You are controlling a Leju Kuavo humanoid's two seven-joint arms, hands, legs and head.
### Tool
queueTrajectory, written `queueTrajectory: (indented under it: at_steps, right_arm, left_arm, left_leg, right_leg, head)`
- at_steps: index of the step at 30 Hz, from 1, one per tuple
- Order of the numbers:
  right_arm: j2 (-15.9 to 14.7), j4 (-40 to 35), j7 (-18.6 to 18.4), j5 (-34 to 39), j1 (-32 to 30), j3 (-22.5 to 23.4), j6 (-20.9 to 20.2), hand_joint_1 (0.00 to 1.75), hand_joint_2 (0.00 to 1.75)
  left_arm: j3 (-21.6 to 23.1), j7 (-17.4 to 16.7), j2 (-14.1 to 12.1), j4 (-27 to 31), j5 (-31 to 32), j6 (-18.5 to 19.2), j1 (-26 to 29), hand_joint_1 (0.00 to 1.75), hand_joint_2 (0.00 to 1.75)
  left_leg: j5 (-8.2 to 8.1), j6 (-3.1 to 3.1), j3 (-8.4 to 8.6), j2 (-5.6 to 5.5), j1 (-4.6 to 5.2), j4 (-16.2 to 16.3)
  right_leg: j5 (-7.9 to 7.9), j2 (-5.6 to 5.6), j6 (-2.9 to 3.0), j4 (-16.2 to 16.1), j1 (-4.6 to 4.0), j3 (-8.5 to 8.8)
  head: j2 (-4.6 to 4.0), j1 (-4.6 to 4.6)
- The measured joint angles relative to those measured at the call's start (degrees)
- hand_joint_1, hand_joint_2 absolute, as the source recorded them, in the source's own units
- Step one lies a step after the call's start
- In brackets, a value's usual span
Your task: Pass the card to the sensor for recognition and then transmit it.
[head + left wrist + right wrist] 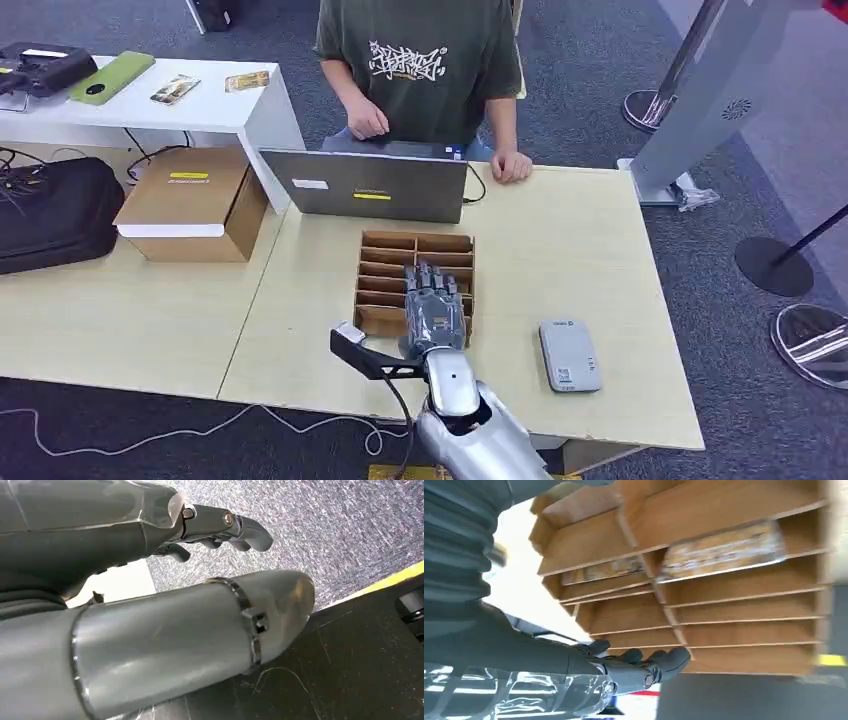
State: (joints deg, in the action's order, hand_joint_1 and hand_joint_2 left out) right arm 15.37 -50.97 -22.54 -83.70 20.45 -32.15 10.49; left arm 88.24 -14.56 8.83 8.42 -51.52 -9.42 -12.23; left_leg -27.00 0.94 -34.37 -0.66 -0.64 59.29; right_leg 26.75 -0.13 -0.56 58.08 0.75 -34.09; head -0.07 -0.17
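Note:
A wooden card rack with several slots stands in the middle of the light table. My right hand hovers flat over its right column, fingers stretched forward and apart, holding nothing. In the right wrist view the dark fingers lie close to the rack, and a patterned card lies in one slot with another card in the slot beside it. The grey card sensor lies on the table to the right of the rack. My left hand hangs over the carpet, fingers loosely bent and empty.
A person sits behind an open laptop at the table's far edge, one hand resting on the tabletop. A cardboard box and a black bag sit at the left. A white side table carries two cards, a green case and a black device.

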Motion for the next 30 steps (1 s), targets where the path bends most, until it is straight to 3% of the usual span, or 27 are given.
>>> queueTrajectory:
  at_steps: [11,22,30]
  right_arm:
    - [1.27,5.36,3.96,4.88,4.2,-8.23,1.38,0.0,1.75]
    - [2.47,8.18,1.99,9.27,7.12,-14.54,1.43,0.0,1.75]
    - [2.75,9.86,1.34,9.56,7.62,-15.39,1.93,0.0,1.75]
  left_arm:
    - [0.0,-0.52,0.2,0.0,-1.71,0.35,-0.27,0.0,0.0]
    - [0.0,-0.41,0.2,0.0,-3.0,0.29,-0.28,0.0,0.0]
    - [0.0,0.18,0.18,0.0,-3.54,0.13,-0.25,0.0,0.0]
  left_leg:
    - [0.0,0.0,-0.01,0.0,0.0,0.0]
    - [0.0,0.0,-0.01,0.0,0.0,0.0]
    - [0.0,0.0,-0.01,0.0,0.0,0.0]
  right_leg:
    - [0.0,0.0,0.0,0.01,0.0,0.0]
    - [0.0,-0.01,0.0,0.0,0.0,-0.01]
    - [0.0,-0.01,0.0,0.01,0.0,0.0]
  head:
    - [0.0,0.02]
    - [0.0,0.0]
    - [0.0,0.0]
